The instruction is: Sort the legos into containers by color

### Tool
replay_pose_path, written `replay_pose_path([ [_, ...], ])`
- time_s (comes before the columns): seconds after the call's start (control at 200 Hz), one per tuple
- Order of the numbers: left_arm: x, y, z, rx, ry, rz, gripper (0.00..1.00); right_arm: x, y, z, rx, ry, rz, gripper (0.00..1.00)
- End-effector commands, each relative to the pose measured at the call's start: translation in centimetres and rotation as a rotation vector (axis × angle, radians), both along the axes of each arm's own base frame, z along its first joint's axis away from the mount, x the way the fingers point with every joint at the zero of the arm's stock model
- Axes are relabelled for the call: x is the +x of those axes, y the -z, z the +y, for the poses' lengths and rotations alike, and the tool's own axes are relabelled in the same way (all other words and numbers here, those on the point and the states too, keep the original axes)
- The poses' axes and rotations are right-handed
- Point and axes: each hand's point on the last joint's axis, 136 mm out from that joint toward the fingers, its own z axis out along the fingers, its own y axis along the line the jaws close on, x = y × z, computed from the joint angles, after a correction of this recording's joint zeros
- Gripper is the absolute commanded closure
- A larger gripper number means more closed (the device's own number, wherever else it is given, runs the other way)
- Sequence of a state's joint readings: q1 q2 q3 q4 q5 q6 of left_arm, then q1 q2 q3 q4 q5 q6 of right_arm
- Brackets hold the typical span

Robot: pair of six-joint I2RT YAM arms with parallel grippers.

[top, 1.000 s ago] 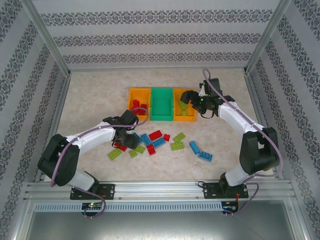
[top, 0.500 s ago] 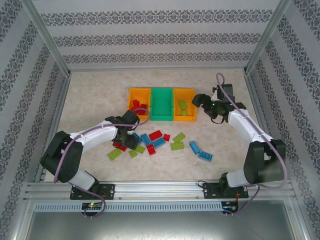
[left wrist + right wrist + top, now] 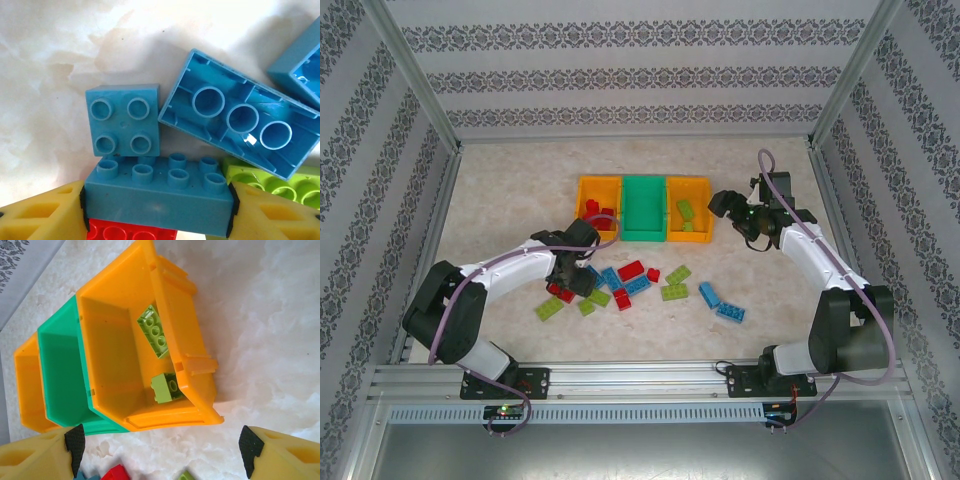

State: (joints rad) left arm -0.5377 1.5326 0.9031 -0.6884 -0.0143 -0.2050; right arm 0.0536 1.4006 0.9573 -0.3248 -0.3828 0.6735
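The left gripper is down in the pile of loose legos, which lies on the near half of the table, left of its middle. Its black pads press against the two short ends of a blue eight-stud brick, so the pincer is clamped on that brick. The brick lies tipped on its side on top of a red brick. Touching its far side is a blue four-stud brick, studs up. To the right of that one, a long blue brick lies hollow side up and tilted. A lime brick pokes out beneath its lower edge.

The rest of the pile spreads to the right, and two blue bricks lie a little apart at its right end.

The containers stand in a row on the far half of the table, about midway between its left and right edges. The left orange bin holds red bricks. The green bin is joined to it in the middle, and the right orange bin holds two lime bricks around its middle.

The right gripper hovers above the table just beside the right orange bin, on the side toward the right edge. Its fingers are spread wide apart with nothing between them.
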Motion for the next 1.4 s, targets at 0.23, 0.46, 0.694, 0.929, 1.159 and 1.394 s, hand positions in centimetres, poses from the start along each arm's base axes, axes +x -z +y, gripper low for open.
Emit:
replay_pose_path([
  [0.23,1.7,-6.4,-0.5,-0.011,-0.024,-0.099,0.36,-0.9,-0.3,-1.3,-0.035,0.005,-0.021,0.16],
  [0.46,5.8,-11.3,-5.5,-0.217,0.01,-0.207,0.36,-2.0,0.8,-1.2,-0.037,-0.011,0.005,0.16],
  [0.694,10.5,-13.8,-12.7,-0.425,0.093,-0.229,0.37,-5.2,3.0,-1.1,-0.068,-0.028,0.055,0.16],
  [0.929,15.3,-12.4,-16.0,-0.425,0.092,-0.211,0.37,-8.6,4.6,0.3,-0.104,-0.064,0.075,0.17],
  [1.159,18.6,-9.9,-16.5,-0.337,0.015,-0.192,0.36,-11.6,5.4,1.9,-0.254,-0.179,0.131,0.19],
  [1.394,20.3,-8.6,-16.6,-0.331,-0.064,-0.199,0.28,-12.0,4.6,7.2,-0.402,-0.456,-0.007,0.23],
])
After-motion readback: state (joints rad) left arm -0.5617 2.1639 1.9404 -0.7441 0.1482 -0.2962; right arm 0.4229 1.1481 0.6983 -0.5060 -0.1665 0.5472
